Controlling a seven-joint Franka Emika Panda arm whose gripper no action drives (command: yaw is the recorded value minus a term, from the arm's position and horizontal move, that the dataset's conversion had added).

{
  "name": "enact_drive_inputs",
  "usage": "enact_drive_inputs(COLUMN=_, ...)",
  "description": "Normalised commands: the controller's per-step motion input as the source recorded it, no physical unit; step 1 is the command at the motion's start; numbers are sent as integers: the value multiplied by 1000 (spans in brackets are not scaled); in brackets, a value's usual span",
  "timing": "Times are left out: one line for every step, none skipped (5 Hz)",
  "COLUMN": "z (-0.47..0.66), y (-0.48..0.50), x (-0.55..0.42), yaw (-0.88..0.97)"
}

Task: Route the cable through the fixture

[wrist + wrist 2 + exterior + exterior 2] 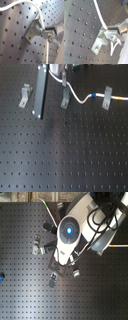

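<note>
The white cable (pixel 75 95) runs from my gripper (pixel 61 78) at the top of the first exterior view. It sags, shows its blue band (pixel 92 96), passes the right metal clip (pixel 106 98) and ends in a yellow section (pixel 120 99). The gripper is shut on the cable just above the middle clip (pixel 64 99). In both wrist views the cable (pixel 37 12) (pixel 99 13) meets the fingers (pixel 53 30) (pixel 114 31) at the top of that clip (pixel 34 31) (pixel 101 39). In the second exterior view the arm (pixel 70 229) hides the gripper.
A third clip (pixel 25 95) stands at the first exterior view's left, cable-free. A grey upright bar (pixel 39 91) stands between it and the middle clip. All sits on a black perforated board (pixel 65 154). A small blue thing (pixel 1 277) lies at the second exterior view's left edge.
</note>
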Motion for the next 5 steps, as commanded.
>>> enact_drive_inputs(z=-72, y=1, x=-262, yaw=-374)
enact_drive_inputs(z=-2, y=254, x=-137, yaw=9)
enact_drive_inputs(z=257, y=333, x=7, yaw=0)
enact_drive_inputs(z=307, y=307, x=-27, yaw=0)
enact_drive_inputs(z=208, y=14, x=-39, yaw=-40)
